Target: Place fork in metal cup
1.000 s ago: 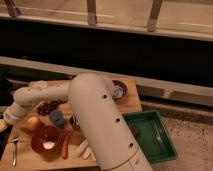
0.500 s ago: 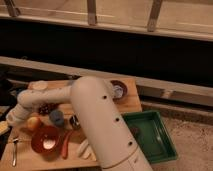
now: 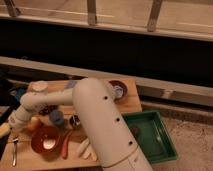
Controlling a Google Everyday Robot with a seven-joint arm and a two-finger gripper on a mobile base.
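Down it comes again. Over the last second your gripper (image 3: 8,127) has sunk steadily at the left end of the worktop (image 3: 131,104). It now hangs low beside the round yellowish item (image 3: 34,122), at the very left edge of view, with the forearm stretched across the back of the board. Jaws open or closed? I cannot tell from here.

The fork (image 3: 14,150) has not budged through all of that. It lies flat near the front-left corner, its length running toward the front edge, just left of the orange bowl (image 3: 45,141) and apart from it. Your gripper is behind and above it, and as far as I can see they are not touching.

So this reads as the approach to the pick, with nothing lifted yet. You are closing the gap, but by my reckoning there is some drop and some travel toward the front edge left before you are over the handle. It's a thin fork lying flat on wood, so expect a fiddly pinch.

Now look ahead. The metal cup (image 3: 75,121) stands mid-board, just right of the blue cup (image 3: 56,117) and close against your own big upper arm. Mind that on the carry. The route runs past the bowl and the blue cup, and the two cups stand near each other, so aim for the steel one.
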